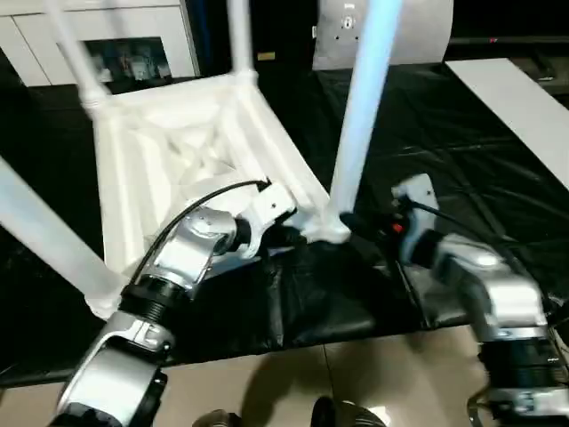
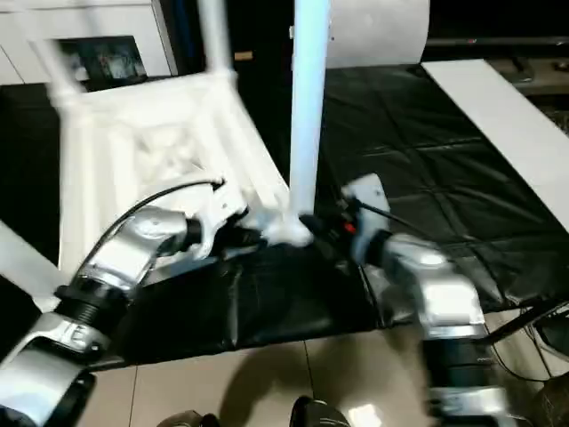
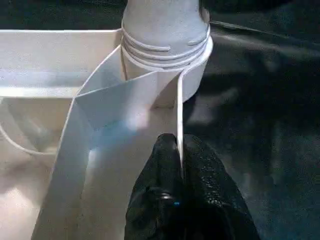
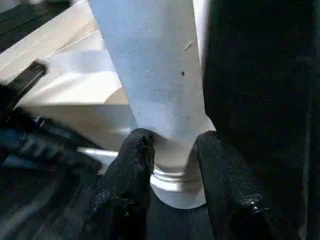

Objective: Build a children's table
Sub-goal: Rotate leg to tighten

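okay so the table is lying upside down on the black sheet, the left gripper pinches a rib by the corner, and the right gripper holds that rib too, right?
Not quite: the right gripper is around the base of the leg at the corner socket, as the right wrist view shows. The rest holds.

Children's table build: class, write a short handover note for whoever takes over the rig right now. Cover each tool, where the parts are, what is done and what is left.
Left tool: shut on a thin rib of the white plastic ribbed table top, beside the near corner socket.
Right tool: fingers around the base of the long white tapered tube leg standing in that socket; grip not confirmed.
Parts: top lies upside down on the black sheet. Four legs stand in the corner sockets.
Done: all legs placed.
Left: probably check this leg is seated, then turn the table upright.
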{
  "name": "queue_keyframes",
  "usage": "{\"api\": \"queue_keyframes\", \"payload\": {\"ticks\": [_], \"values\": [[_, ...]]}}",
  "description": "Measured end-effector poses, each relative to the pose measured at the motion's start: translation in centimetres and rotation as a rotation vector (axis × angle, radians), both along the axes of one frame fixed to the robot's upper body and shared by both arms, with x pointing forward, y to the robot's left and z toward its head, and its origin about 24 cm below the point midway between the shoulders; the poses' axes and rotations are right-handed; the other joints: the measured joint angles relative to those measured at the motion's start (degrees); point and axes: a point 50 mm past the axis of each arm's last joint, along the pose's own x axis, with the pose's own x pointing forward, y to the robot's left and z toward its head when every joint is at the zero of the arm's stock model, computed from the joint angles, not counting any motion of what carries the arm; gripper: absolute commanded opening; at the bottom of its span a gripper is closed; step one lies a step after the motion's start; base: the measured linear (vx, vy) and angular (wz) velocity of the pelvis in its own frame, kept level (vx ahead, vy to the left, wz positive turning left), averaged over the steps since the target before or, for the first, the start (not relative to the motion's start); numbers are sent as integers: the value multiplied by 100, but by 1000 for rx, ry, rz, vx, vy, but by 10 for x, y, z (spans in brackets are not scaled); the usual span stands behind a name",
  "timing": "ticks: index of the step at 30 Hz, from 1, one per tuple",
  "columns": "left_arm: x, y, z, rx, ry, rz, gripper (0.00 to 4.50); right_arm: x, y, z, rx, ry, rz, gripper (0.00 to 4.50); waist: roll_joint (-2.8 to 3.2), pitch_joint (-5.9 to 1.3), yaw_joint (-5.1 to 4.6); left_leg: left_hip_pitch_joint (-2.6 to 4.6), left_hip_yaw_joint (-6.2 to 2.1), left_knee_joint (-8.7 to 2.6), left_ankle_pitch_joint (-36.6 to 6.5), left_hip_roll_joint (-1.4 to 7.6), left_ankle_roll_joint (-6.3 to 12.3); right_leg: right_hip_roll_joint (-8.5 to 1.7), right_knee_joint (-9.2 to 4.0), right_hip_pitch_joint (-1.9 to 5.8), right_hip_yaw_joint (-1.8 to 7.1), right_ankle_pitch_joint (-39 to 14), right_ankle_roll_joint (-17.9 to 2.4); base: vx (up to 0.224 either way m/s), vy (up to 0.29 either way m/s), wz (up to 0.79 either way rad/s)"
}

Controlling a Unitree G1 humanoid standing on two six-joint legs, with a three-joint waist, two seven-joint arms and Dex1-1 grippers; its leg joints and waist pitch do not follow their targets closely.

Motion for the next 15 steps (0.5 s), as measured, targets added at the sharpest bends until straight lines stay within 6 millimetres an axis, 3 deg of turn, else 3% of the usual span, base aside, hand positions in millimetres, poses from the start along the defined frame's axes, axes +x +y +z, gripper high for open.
{"api": "queue_keyframes", "payload": {"ticks": [4, 5, 9, 15], "values": [[0, -3, 1, 3, -5, 2, 0, 0, 2, 3, 5, -29, -15, 204, 0, 0, 32, 2, 4, 14, -6, 0, 10, -3, 3, -7, 2, 0, -1, 0, 0, 0], [0, -3, 0, 5, -5, 0, 0, 0, 2, 4, 5, -31, -16, 229, 0, 0, 39, 2, 5, 16, -6, 0, 10, -4, 3, -7, 3, 1, -1, 0, 0, 0], [-4, -8, 0, 10, -9, -37, 0, 0, -2, 5, -7, -39, -11, 251, -1, 0, 126, 5, 5, 16, -5, 0, 9, -5, 4, -6, 1, 6, -7, 0, 0, 0], [-9, 1, -1, 15, -1, -119, 0, -5, -17, 11, -9, -46, 128, 315, 0, 1, 195, 3, 5, 32, -4, 1, 10, -7, 9, -2, 0, 11, -7, 0, 0, 0]]}}
